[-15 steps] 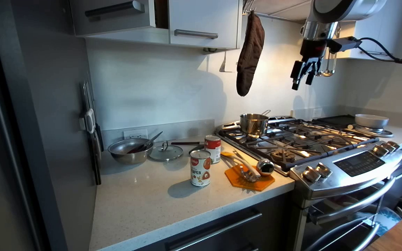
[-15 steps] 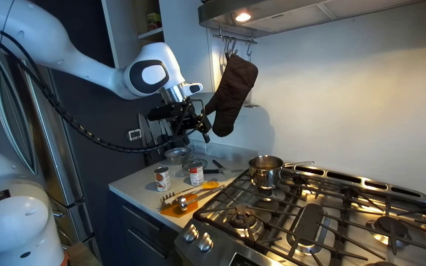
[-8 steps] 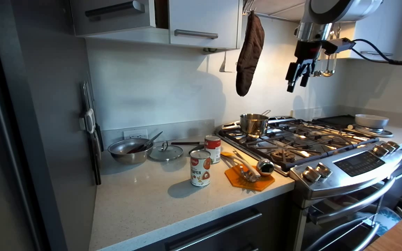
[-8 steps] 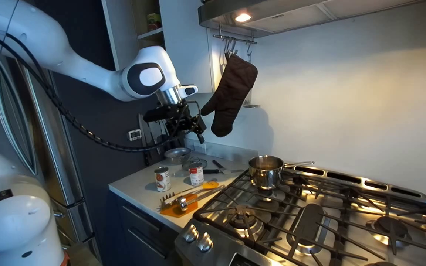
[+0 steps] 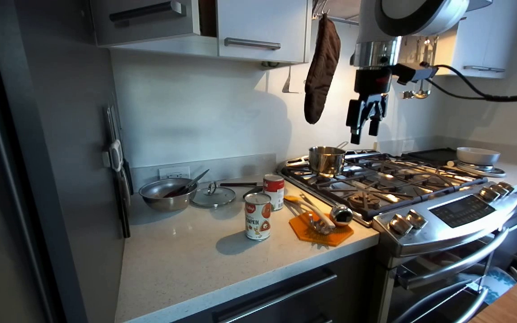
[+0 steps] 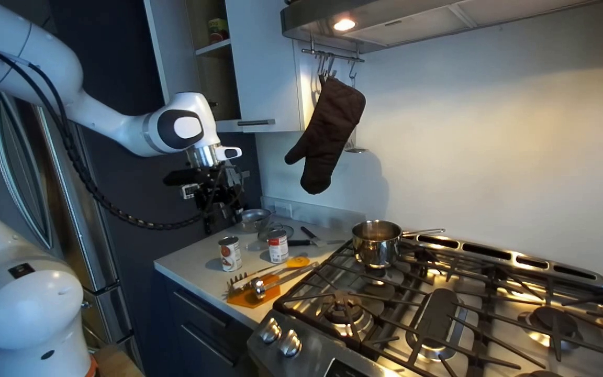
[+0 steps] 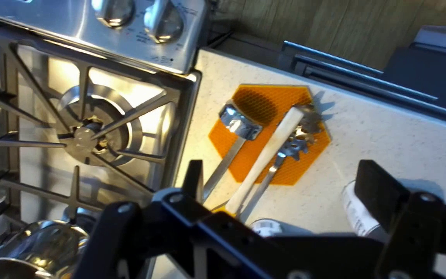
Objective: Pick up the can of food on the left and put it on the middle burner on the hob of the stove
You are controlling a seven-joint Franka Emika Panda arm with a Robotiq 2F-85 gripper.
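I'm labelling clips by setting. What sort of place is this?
A kitchen, probably a home one: there is a gas stove with a steel pot standing on it, and a brown oven mitt hanging nearby.

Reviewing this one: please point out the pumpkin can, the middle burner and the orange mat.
Pumpkin can (image 5: pixel 257 217), in an exterior view: middle of its label.
Middle burner (image 6: pixel 438 312), in an exterior view: its dark elongated cap.
Orange mat (image 7: pixel 290 171), in the wrist view: bare surface near its lower edge.
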